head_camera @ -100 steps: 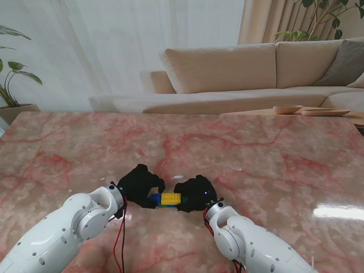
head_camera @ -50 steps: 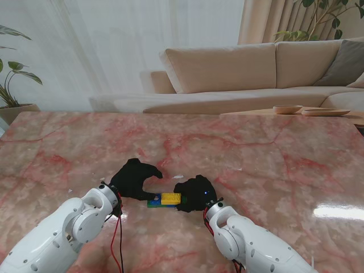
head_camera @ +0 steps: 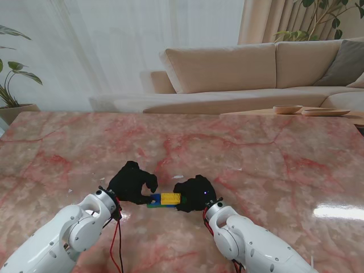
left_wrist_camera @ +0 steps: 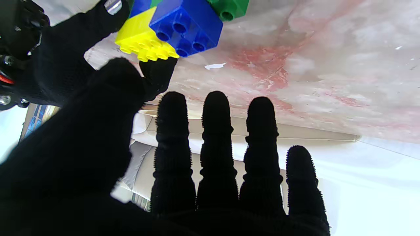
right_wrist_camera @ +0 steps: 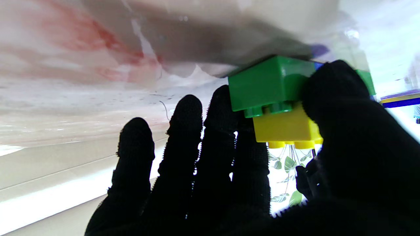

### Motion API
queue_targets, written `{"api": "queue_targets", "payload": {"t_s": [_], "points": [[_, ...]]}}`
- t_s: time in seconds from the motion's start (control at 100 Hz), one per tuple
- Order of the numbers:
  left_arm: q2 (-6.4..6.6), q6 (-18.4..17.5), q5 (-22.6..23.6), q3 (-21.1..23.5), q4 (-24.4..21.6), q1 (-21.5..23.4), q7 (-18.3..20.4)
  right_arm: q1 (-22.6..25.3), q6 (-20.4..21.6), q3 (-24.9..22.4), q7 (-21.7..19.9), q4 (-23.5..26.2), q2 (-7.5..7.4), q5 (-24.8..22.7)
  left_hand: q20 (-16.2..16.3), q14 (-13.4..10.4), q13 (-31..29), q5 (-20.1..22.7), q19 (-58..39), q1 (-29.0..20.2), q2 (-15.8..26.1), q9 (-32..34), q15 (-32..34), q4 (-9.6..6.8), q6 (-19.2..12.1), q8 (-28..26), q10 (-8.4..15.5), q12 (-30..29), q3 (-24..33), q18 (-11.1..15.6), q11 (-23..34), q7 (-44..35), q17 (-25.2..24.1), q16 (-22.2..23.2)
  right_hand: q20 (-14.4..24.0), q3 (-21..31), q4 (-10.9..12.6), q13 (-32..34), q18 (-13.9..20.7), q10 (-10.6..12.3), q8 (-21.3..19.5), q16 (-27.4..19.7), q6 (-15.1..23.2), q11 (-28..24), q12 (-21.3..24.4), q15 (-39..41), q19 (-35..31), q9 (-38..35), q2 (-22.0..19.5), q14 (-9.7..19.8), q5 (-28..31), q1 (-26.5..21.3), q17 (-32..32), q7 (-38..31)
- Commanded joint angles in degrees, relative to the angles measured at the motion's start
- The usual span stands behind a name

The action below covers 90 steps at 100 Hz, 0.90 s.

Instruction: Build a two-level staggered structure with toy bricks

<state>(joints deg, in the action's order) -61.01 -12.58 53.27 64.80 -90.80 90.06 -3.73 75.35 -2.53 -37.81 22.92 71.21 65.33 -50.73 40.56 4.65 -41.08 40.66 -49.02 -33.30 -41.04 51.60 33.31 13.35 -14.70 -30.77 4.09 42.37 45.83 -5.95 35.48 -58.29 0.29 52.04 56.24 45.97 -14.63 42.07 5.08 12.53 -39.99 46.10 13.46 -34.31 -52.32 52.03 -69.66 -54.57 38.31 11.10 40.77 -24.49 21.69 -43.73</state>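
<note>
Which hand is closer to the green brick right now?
Right. The right hand grips the stack at the green brick end; the left hand sits at the opposite, blue brick end, fingers apart.

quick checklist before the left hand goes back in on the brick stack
1. Yellow brick on top of the lower row: ok, its studs show uncovered.
2. Stagger: ok, the yellow brick overlaps both the blue brick and the green brick.
3. Right hand bracing the stack: ok, thumb and fingers clamp the green and yellow end.
4. Left hand free: ok, fingers apart, holding nothing.
5. Yellow brick pressed fully down: cannot tell.
6. Lower row flat on the marble table: cannot tell, the hands hide its ends.
</note>
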Motion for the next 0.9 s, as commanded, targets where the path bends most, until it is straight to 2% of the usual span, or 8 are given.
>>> {"api": "queue_targets", "payload": {"t_s": [0.0,0.04,0.18,0.59,0.7,0.89], "points": [[0.17,-0.25,0.01,-0.17,0.76,0.54,-0.04,0.21,-0.21,0.1,-0.67,-0.37,0.25,0.3,0.14,0.19,-2.18,2.16,-2.44,-2.3,-1.67,3.53,1.83,0.73,-3.66,3.41,1.6,4.35,-0.62,-1.43,-0.64,-2.12,0.05,0.88,1.67,3.77,-0.62,-0.45,0.03,1.96,-0.64,0.9,8.4,-0.73,-0.44,0.34,0.07,-0.28,-2.75,1.59,2.88,-3.71,-0.74,-3.9],[0.21,-0.37,0.19,-0.26,1.09,0.49,-0.1,0.17,-0.2,0.14,-0.67,-0.4,0.26,0.33,0.21,0.22,-2.46,2.45,-2.8,-2.67,-1.18,4.37,1.73,0.57,-3.79,4.54,1.64,6.01,0.08,-1.41,-2.11,-2.13,0.14,0.73,1.67,3.81,-0.6,-0.45,0.03,1.91,-0.65,0.9,8.42,-0.74,-0.46,0.34,0.07,-0.28,-2.79,1.6,2.92,-3.74,-0.74,-3.92],[0.18,-0.18,0.41,-0.98,2.69,-0.19,-0.96,0.09,-0.1,0.25,-0.74,-0.43,0.28,0.42,0.32,0.36,-2.1,3.07,-3.12,-3.37,0.5,4.11,1.14,0.19,-2.17,8.09,1.07,5.17,0.3,-1.35,-3.88,0.08,-0.01,0.34,1.67,3.88,-0.63,-0.43,0.03,1.95,-0.66,0.91,8.39,-0.74,-0.5,0.35,0.07,-0.31,-2.82,1.63,2.93,-3.7,-0.74,-3.92],[-0.03,0.31,0.15,-3.97,6.22,-3.17,-2.83,0.01,-0.06,0.16,-0.96,-0.42,0.26,0.5,0.29,0.53,-1.37,2.48,-3.22,-3.82,4.59,3.7,1.04,-0.71,-0.99,10.36,0.64,5.13,0.74,-1.08,-5.31,0.94,-0.4,0.01,1.66,4.11,-0.68,-0.35,0.0,1.98,-0.7,0.9,8.44,-0.71,-0.58,0.35,0.12,-0.42,-2.84,1.63,3.01,-3.68,-0.78,-3.96],[0.0,0.04,0.29,-4.56,6.81,-3.82,-2.93,0.04,0.02,0.1,-1.02,-0.4,0.23,0.48,0.18,0.55,-1.63,3.65,-3.12,-4.08,6.4,4.63,1.15,-1.23,-0.57,11.63,0.52,5.22,1.39,-1.03,-5.83,1.76,-0.35,-0.23,1.65,4.16,-0.71,-0.36,-0.02,2.0,-0.7,0.9,8.43,-0.72,-0.62,0.33,0.14,-0.44,-2.78,1.63,3.0,-3.67,-0.79,-3.95],[0.12,-0.11,1.5,-5.79,7.97,-4.96,-3.86,0.0,0.23,0.09,-1.04,-0.49,0.25,0.6,0.06,0.45,-1.19,3.38,-2.98,-4.14,6.81,4.23,1.08,-1.27,-0.5,11.95,0.59,5.48,1.15,-0.87,-6.38,2.15,-0.53,-0.39,1.64,4.31,-0.7,-0.39,-0.05,1.93,-0.68,0.9,8.42,-0.67,-0.64,0.32,0.22,-0.44,-2.95,1.61,2.96,-3.59,-0.88,-3.9]]}}
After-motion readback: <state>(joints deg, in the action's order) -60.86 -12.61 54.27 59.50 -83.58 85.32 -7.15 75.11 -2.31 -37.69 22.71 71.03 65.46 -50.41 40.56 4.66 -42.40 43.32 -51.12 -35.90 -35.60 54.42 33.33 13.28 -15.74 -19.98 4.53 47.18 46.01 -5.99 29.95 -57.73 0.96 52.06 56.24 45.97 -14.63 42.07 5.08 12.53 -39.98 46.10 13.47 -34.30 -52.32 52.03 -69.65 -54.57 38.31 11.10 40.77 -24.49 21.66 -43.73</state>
